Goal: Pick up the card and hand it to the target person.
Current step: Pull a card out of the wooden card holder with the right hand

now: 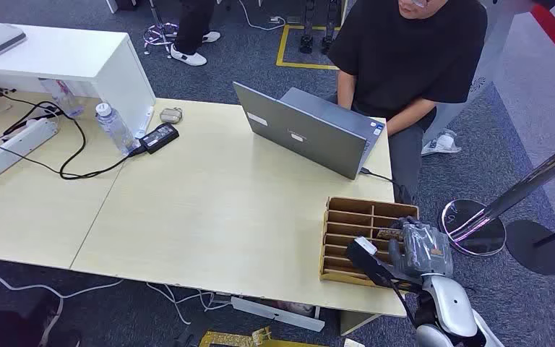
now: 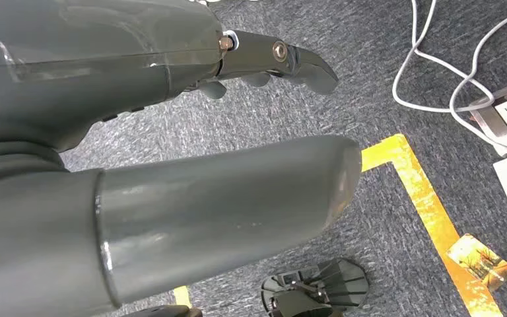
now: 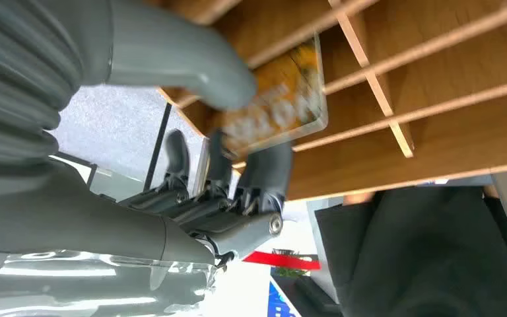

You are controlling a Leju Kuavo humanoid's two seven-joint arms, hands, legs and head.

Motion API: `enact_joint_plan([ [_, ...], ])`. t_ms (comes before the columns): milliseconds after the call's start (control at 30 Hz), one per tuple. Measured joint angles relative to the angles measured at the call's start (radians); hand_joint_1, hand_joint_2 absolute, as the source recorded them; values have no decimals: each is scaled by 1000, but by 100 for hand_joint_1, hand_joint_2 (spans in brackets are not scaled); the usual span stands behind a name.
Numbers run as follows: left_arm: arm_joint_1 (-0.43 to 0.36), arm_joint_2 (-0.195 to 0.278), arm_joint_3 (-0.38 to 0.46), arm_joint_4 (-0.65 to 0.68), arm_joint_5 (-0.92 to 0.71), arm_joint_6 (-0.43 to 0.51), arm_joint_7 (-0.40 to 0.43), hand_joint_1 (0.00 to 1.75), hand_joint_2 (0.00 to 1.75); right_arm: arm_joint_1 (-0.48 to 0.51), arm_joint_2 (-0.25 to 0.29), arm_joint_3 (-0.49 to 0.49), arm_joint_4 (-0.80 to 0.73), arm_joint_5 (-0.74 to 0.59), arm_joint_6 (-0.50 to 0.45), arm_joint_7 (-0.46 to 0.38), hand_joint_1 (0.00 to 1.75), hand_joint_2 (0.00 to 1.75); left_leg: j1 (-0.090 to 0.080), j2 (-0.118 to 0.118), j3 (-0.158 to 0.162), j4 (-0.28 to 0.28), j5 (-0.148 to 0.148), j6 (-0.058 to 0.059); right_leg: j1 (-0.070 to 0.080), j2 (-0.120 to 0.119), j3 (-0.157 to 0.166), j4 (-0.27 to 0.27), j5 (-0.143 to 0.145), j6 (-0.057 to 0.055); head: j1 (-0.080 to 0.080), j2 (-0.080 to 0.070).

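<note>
- Your right hand (image 1: 420, 249) sits over the wooden slotted card rack (image 1: 347, 217) at the near right corner of the surface (image 1: 209, 210), because that is where the card is stored on edge between dividers.
- In the right wrist view, the thumb (image 3: 191, 59) presses 1 face of the orange patterned card (image 3: 284, 99) and the dark fingers (image 3: 267, 175) close on the other side: a pinch on the card, which sits at the rack's slots and looks part-way out, though you cannot tell if it is fully clear.
- The seated person in black (image 1: 405, 50) behind the laptop (image 1: 307, 130) is probably your target, well apart from the rack.
- Your left hand (image 2: 171, 132) hangs over the carpet floor, fingers apart, holding nothing.
</note>
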Motion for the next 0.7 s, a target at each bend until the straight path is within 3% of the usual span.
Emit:
enact_joint_plan([
  [200,0,0,0,0,0,0,0,0,0,-2,0,0,0,0,3,0,150,175,0,0,0,0,0,0,0,0,0,0,0,0,0,0],
  [700,0,0,0,0,0,-3,-1,0,0,-1,-1,0,0,-4,0,5,147,175,0,0,0,0,0,0,0,0,0,0,0,0,0,0],
])
